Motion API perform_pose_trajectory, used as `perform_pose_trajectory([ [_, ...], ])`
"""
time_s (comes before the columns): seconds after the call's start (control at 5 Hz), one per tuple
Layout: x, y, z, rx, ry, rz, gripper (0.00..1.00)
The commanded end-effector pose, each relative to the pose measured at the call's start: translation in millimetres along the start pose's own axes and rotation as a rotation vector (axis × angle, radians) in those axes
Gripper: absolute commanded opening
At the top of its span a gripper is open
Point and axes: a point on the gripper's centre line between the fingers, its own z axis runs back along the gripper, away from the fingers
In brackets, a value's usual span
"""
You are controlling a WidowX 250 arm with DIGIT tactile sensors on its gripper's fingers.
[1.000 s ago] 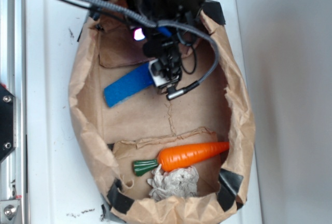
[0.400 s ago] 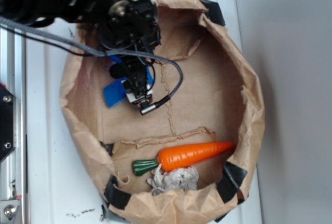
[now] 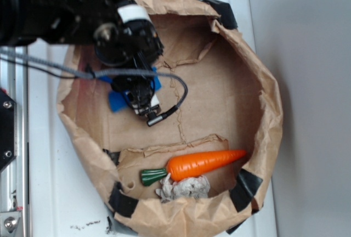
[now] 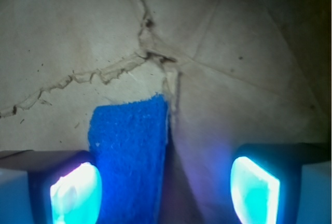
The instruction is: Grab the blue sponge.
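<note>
The blue sponge (image 3: 117, 101) lies flat on the floor of the brown paper bag (image 3: 263, 105), at its left side, mostly hidden under the black arm. In the wrist view the sponge (image 4: 129, 151) runs up between my two fingers, close against the left fingertip (image 4: 75, 195) and well apart from the right one (image 4: 254, 190). My gripper (image 4: 165, 193) is open and straddles the sponge; in the exterior view the gripper (image 3: 141, 101) sits over the sponge's middle.
An orange toy carrot (image 3: 200, 164) and a crumpled paper ball (image 3: 184, 187) lie at the bag's front. The bag's raised walls ring the floor. A metal rail (image 3: 12, 138) runs along the left of the white surface.
The arm has swung left across the bag and now covers most of the sponge. The bag's walls have shifted and spread. The carrot and paper ball have not moved.
</note>
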Motion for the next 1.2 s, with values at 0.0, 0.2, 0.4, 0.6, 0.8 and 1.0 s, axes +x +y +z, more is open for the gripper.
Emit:
perform_pose_trajectory([
  [0.0,-13.4,2.4,-19.2,0.058,-0.028,-0.018,1.00],
  [0.2,-17.1,2.5,-13.4,0.055,-0.019,-0.036,1.00],
  [0.4,-14.8,6.4,0.5,0.037,0.029,-0.041,1.00],
  [0.6,-16.0,8.9,-1.9,0.048,0.046,-0.036,0.00],
  [0.8,-15.8,9.6,3.5,0.030,0.038,-0.031,0.00],
  [1.0,-12.3,9.2,12.6,0.012,0.029,-0.048,0.00],
])
